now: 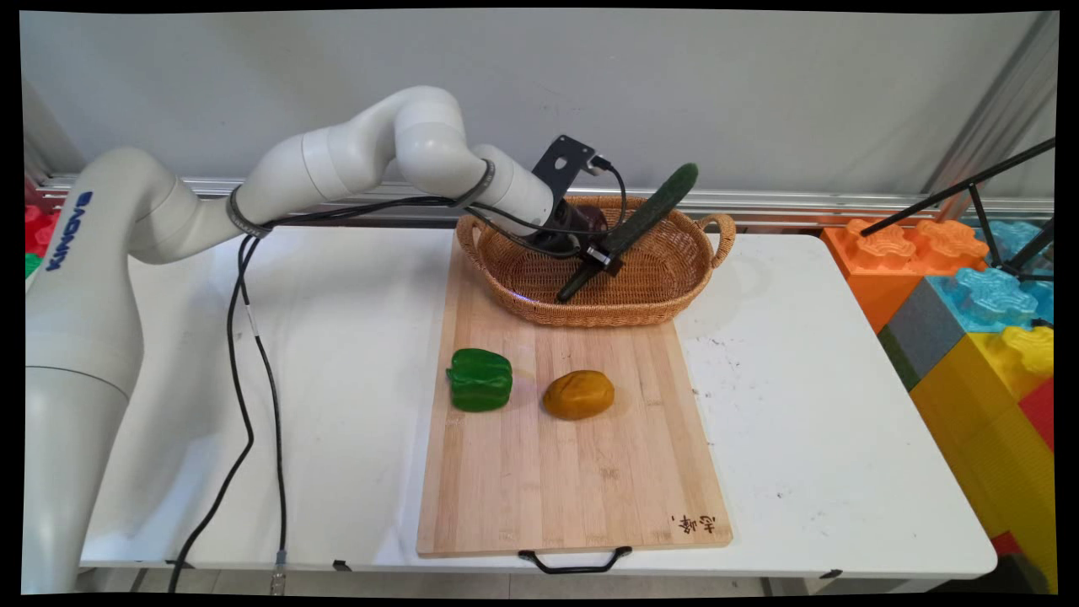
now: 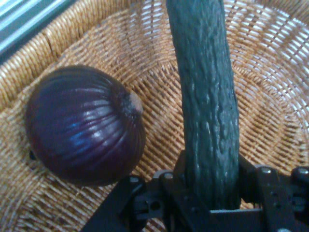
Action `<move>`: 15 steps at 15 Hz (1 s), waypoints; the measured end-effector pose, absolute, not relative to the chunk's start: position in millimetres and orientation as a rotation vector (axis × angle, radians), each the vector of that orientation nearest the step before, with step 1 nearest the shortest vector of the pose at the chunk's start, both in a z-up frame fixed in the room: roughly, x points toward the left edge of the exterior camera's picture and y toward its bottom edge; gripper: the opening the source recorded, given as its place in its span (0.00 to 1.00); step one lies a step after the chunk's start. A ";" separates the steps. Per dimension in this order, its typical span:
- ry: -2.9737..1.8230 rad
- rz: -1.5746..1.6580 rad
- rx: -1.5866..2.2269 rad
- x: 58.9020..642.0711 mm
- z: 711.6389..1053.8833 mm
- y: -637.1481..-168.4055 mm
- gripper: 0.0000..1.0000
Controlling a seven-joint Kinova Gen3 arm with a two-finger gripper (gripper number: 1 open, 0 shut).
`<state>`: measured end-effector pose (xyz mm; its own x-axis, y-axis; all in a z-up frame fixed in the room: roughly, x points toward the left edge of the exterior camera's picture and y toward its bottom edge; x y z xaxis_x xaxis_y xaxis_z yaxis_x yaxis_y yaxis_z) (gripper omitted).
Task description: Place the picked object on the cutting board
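— Pincer [image 1: 609, 255] first, then: what has it got, seen from above the bench?

— It is clamped on a long dark cucumber [image 1: 649, 216], low on its length. The cucumber slants up to the right, its top end well above the far rim of the wicker basket [image 1: 674, 295], its lower end down inside the basket. I judge the cucumber neither laid down nor let go: it hangs in my grip over the basket's bowl.

— And around it?

— The basket sits on the far end of a wooden cutting board [image 1: 573, 472], which lies on the white bench [image 1: 809, 405]. On the board, nearer the camera, a green pepper [image 1: 480, 379] and a yellow-brown potato-like lump [image 1: 578, 394] stand just beside each other, apart from the basket. Neither is in the basket, so if they belong there, that is left undone; I cannot say that they do.

— Now from the hand camera?

— The cucumber [image 2: 208, 101] runs up the middle from between my fingers [image 2: 270, 188], which press it from both sides. Its skin is dark green, bumpy and ridged, slightly glossy. To its left a red onion [image 2: 84, 125] lies on the basket's [image 2: 270, 72] woven floor, purple and shiny, stem end toward the cucumber, not touching it.
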<state>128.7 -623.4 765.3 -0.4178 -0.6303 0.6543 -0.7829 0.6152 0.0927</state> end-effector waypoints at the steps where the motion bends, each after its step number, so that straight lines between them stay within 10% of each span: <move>1: -2.176 0.307 1.100 128.9 768.5 -621.0 0.00; 15: -2.242 0.350 0.828 116.3 875.8 -541.4 0.00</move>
<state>116.3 -541.4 875.8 -0.5424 -0.4599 0.7031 -0.6524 0.7578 -0.0075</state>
